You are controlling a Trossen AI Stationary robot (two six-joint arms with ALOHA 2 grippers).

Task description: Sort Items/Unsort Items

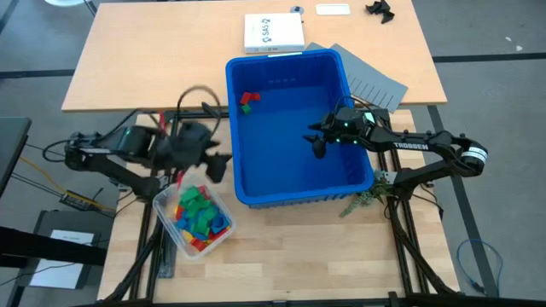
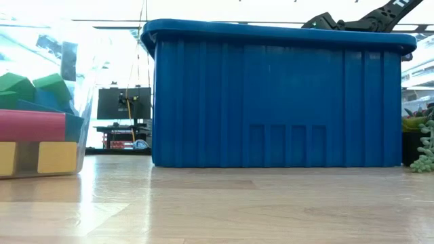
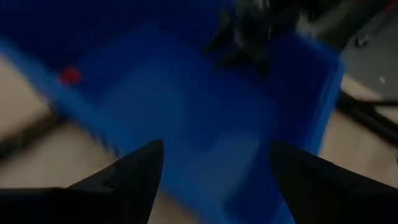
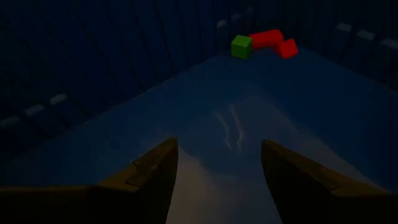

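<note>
— So where are the blocks (image 1: 247, 101) sitting?
— Few in the blue bin's (image 1: 358, 183) far-left corner; right gripper (image 1: 317, 142) is hovering inside, parted, empty. Left gripper (image 1: 220, 159) is gaping wide beside the clear tub (image 1: 223, 208).

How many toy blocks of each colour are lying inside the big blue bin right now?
Inside the blue bin, in its far corner:
Red blocks: 2
Green block: 1
Total: 3
The clear container beside the bin holds many more, too heaped to count.
</note>
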